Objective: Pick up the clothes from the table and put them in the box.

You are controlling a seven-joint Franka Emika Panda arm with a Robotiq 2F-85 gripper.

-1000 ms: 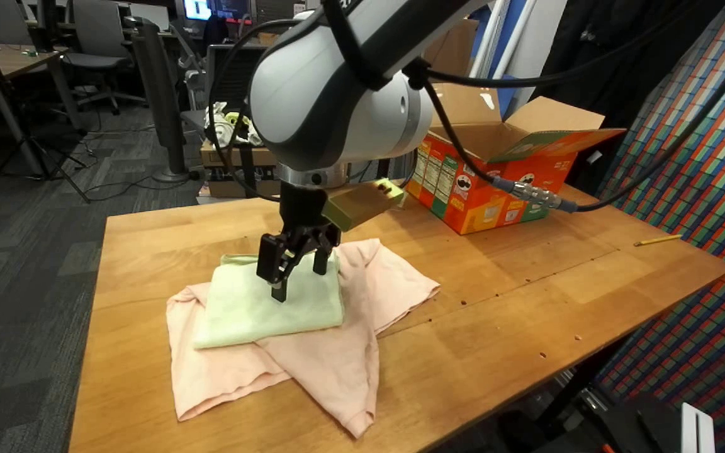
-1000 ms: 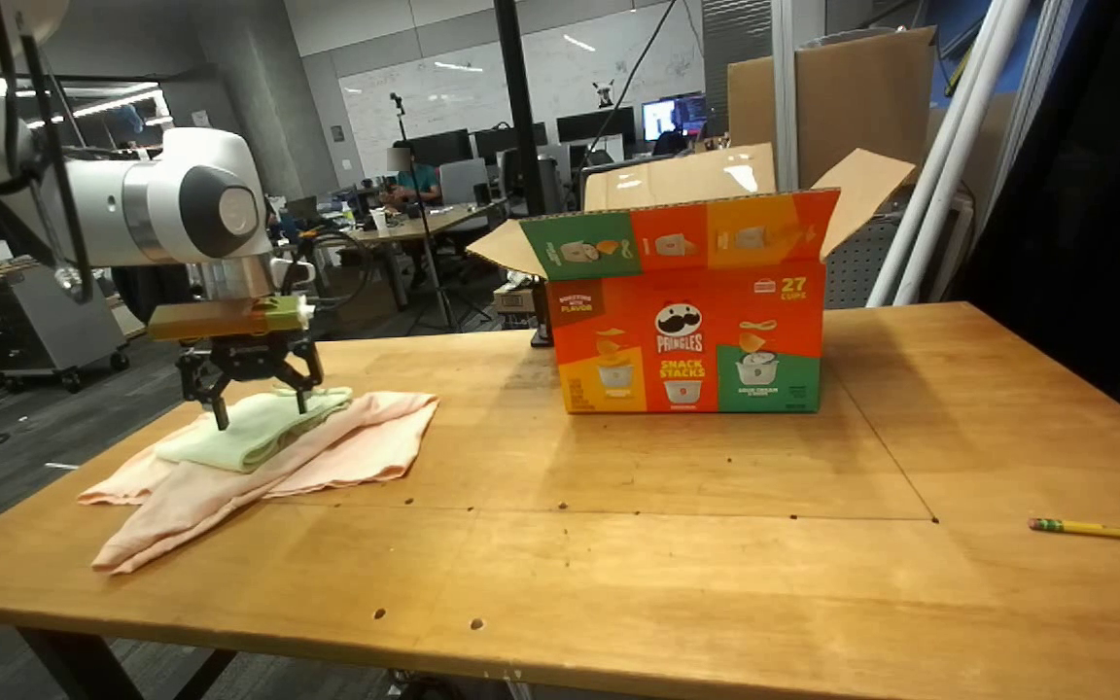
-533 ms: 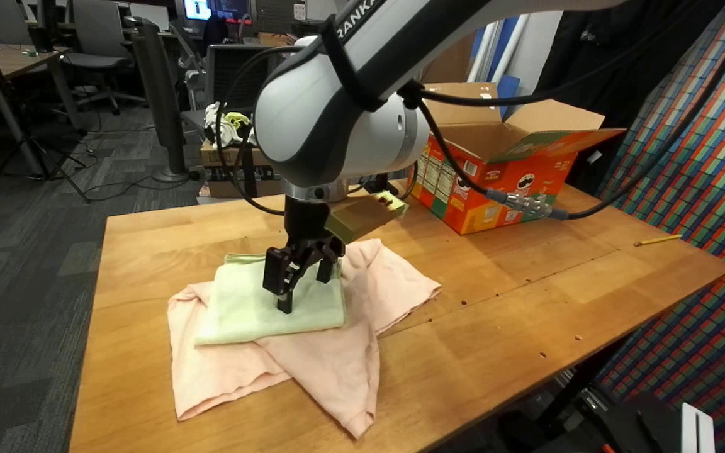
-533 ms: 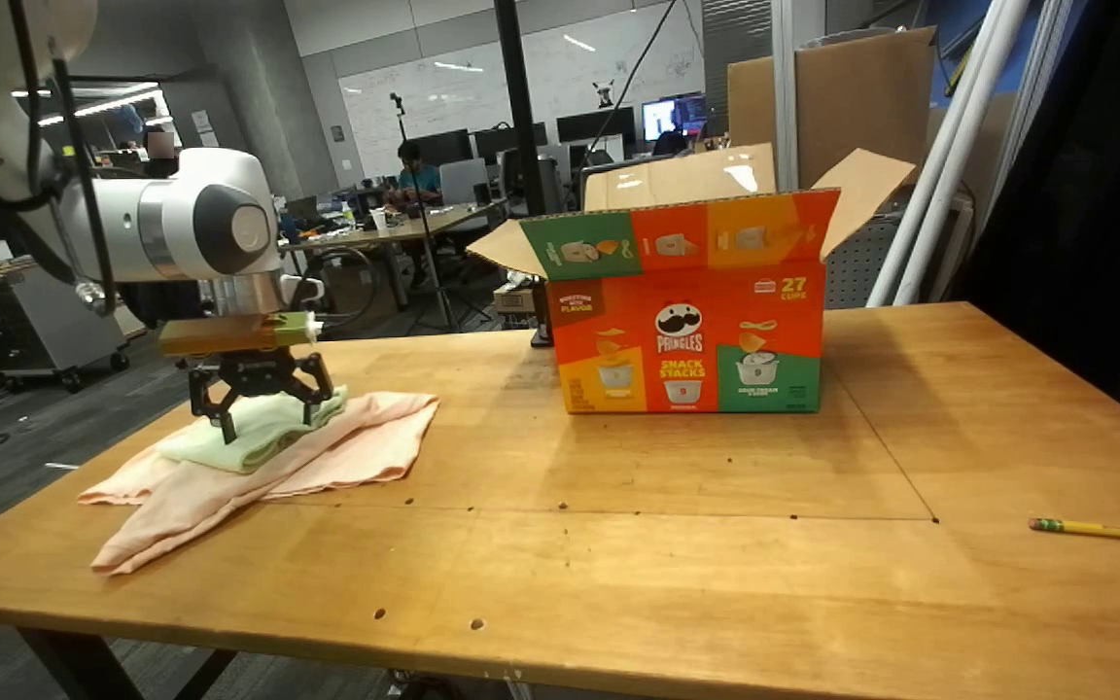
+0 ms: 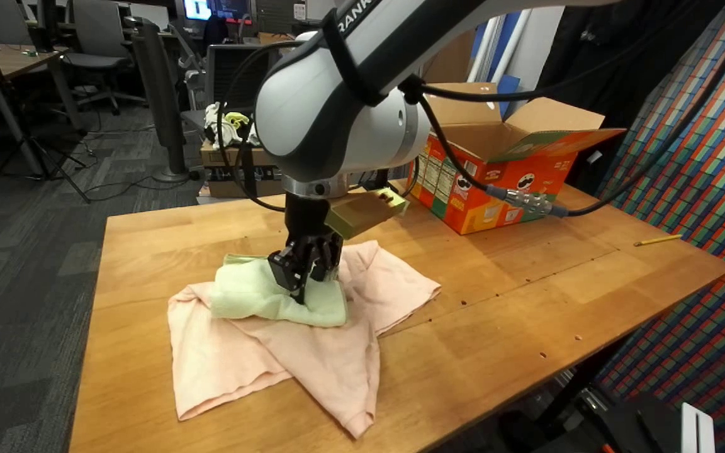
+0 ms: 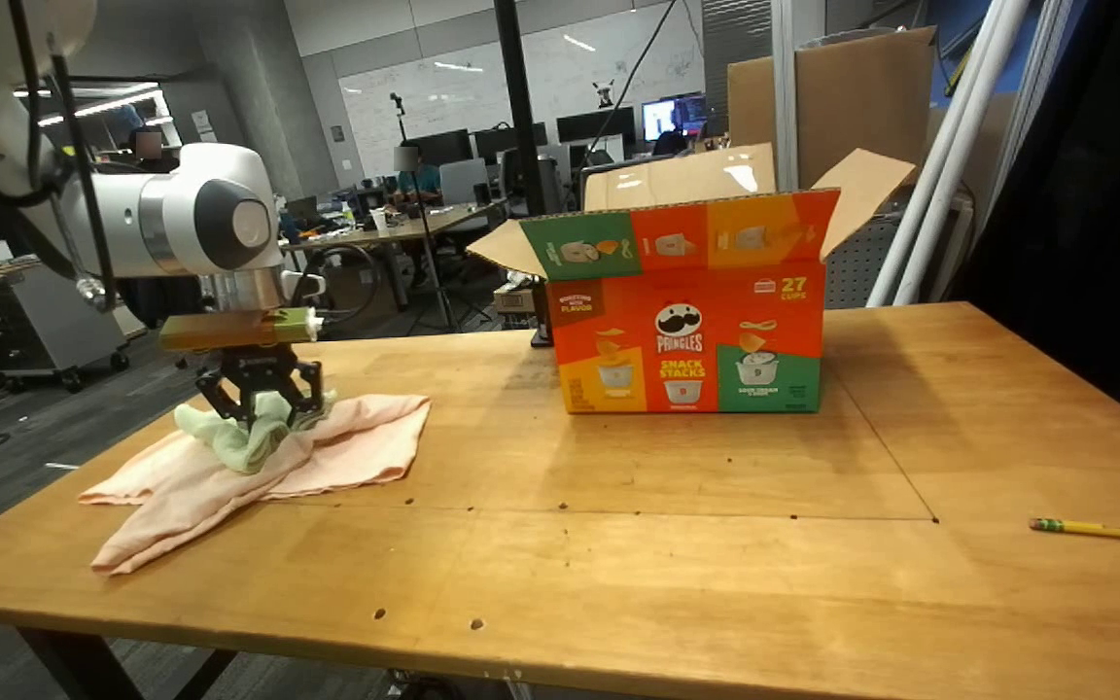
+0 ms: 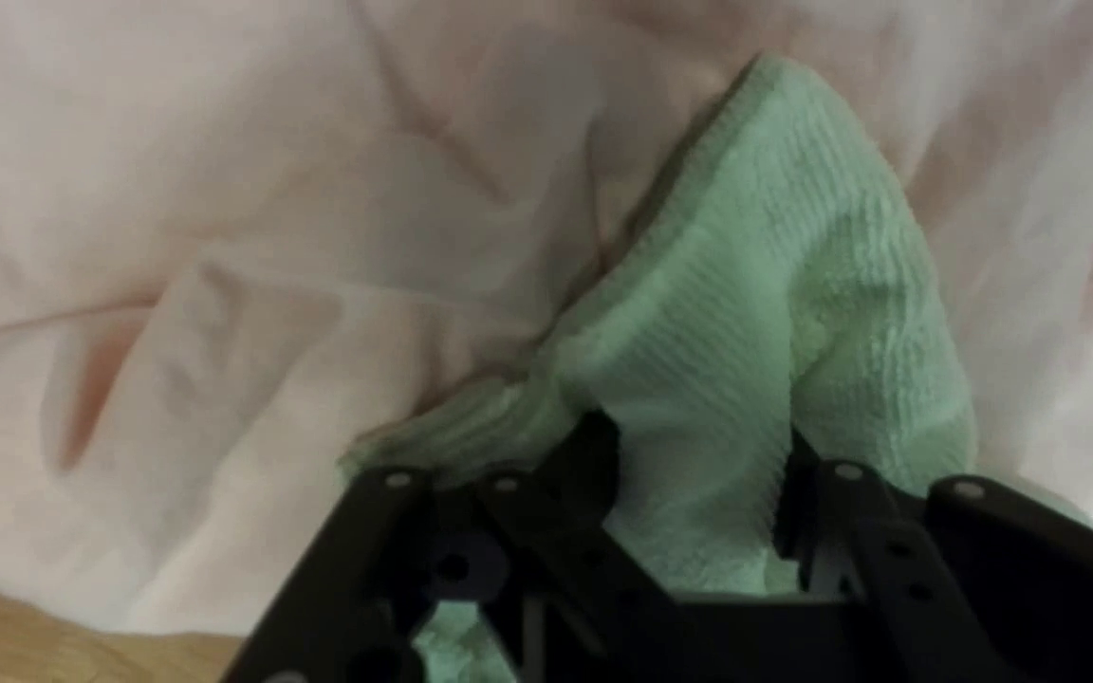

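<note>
The clothes are a pale green cloth (image 5: 243, 292) lying on a spread pink garment (image 5: 331, 371), both on the wooden table (image 5: 494, 327). My gripper (image 5: 312, 284) points down into the green cloth, whose fabric is bunched up around the fingers in both exterior views. In the wrist view a thick fold of green cloth (image 7: 717, 323) fills the space between the fingers, and my gripper (image 7: 695, 474) is closing on it. Fabric partly hides the fingertips. The pink garment (image 7: 271, 237) lies flat and wrinkled beneath. The box (image 6: 686, 340), orange and red, stands with its flaps raised.
A yellow pencil (image 6: 1104, 531) lies on the table near the far end from the clothes. A dark cable with a metal connector (image 5: 529, 202) hangs from the arm, in front of the box in an exterior view. Cardboard flaps (image 6: 866, 199) stick outward from the box top.
My gripper has come down onto the green cloth and its fingers have moved together. The cloth, flat and folded before, is now bunched between them; its near edge has drawn in.
</note>
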